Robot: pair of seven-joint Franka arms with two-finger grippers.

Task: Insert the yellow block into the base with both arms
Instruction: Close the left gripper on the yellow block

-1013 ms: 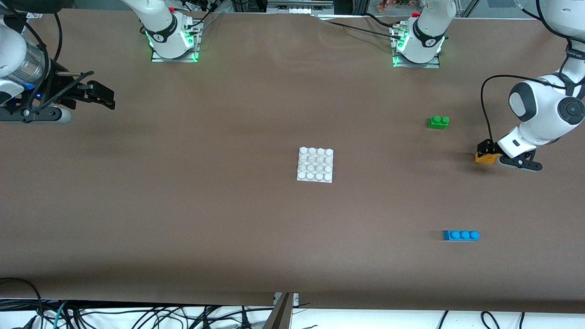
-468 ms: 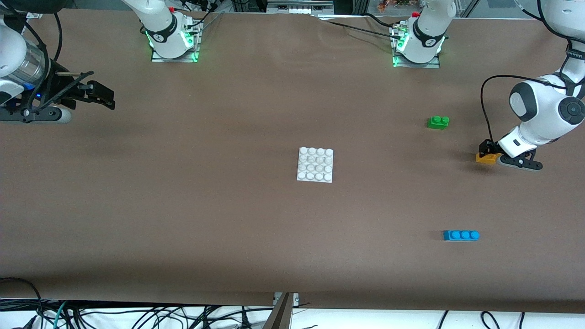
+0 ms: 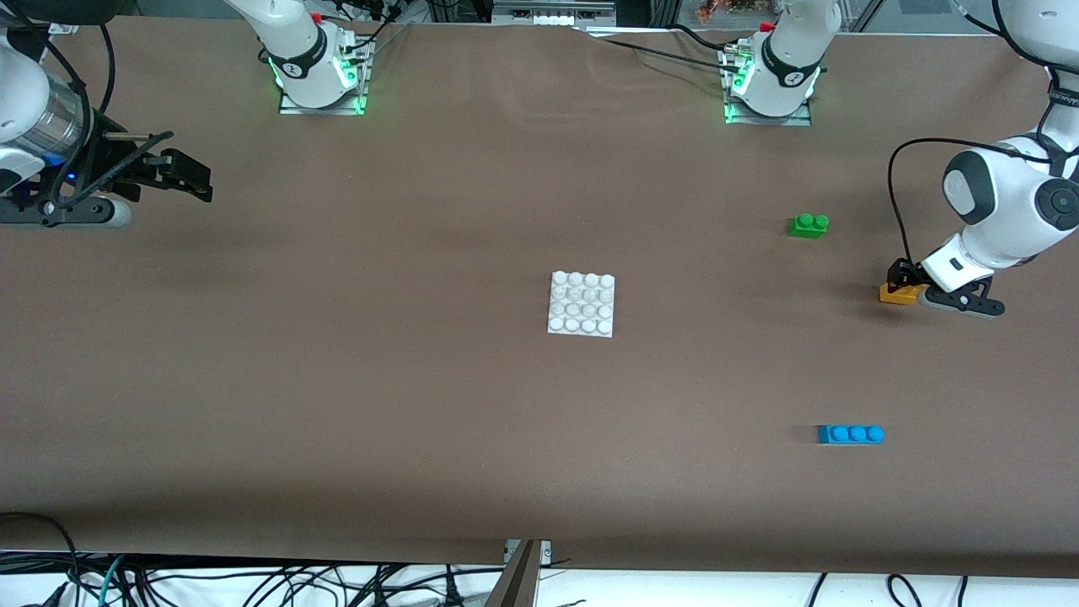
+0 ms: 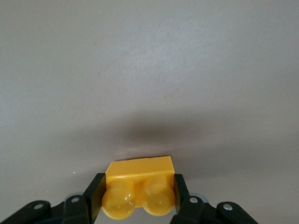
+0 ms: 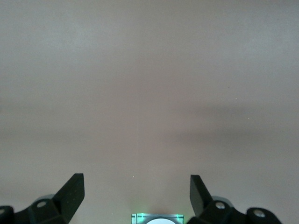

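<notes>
Fingers of the left gripper (image 4: 138,193) clamp the yellow block (image 4: 138,185) low over the table's left-arm end, so lifting straight up before crossing to the base (image 3: 582,303) seems wise, while the right gripper (image 5: 138,193) waits spread apart.

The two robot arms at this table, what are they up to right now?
The left gripper is shut on the yellow block at the left arm's end of the table, low at the surface. The white base sits mid-table with nothing on it. The right gripper waits open above the right arm's end. A green brick and a blue brick lie untouched.
</notes>
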